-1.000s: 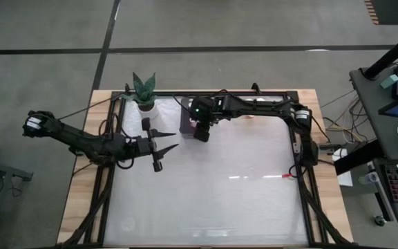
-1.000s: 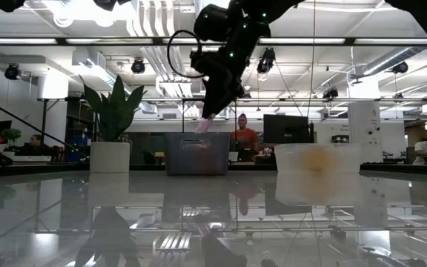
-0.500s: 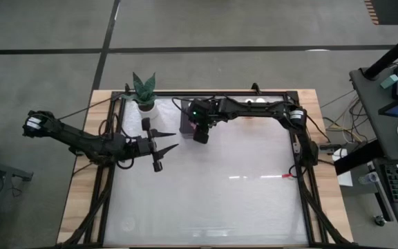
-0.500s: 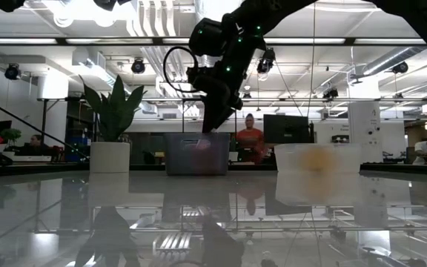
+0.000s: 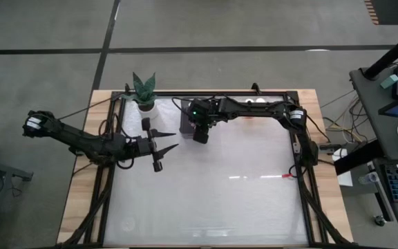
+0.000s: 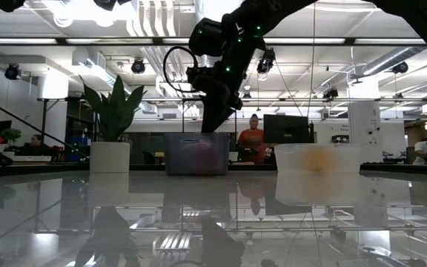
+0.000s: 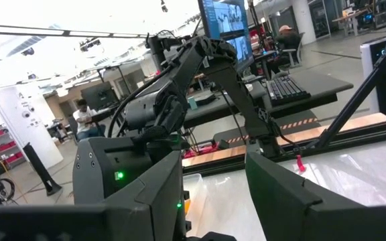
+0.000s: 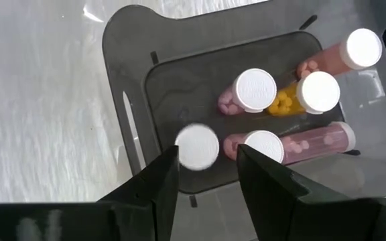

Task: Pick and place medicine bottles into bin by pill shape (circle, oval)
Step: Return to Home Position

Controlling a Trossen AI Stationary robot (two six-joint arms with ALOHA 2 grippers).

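Pink bottle [image 8: 197, 147], held above the dark bin [image 8: 122, 67] a second ago, now sits inside beside five other bottles [image 8: 255, 90]. Right gripper [image 8: 206, 159] hovers over it, jaws released. Left gripper [image 5: 163, 148] waits at table's left, spread. Drop done; judged ready to retreat.

free: table [image 5: 213, 200] middle and near half open | far edge blocked: plant pot [image 5: 146, 106], black bin [image 6: 196, 156], clear bin [image 6: 319, 167] | above black bin: right gripper [image 5: 200, 131], fingers apart | left side: left gripper [image 5: 159, 145] near pot | bin floor: medicine bottles [image 8: 256, 90] crowded

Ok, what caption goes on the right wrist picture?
Right gripper hovers open over the black bin of white-capped medicine bottles.
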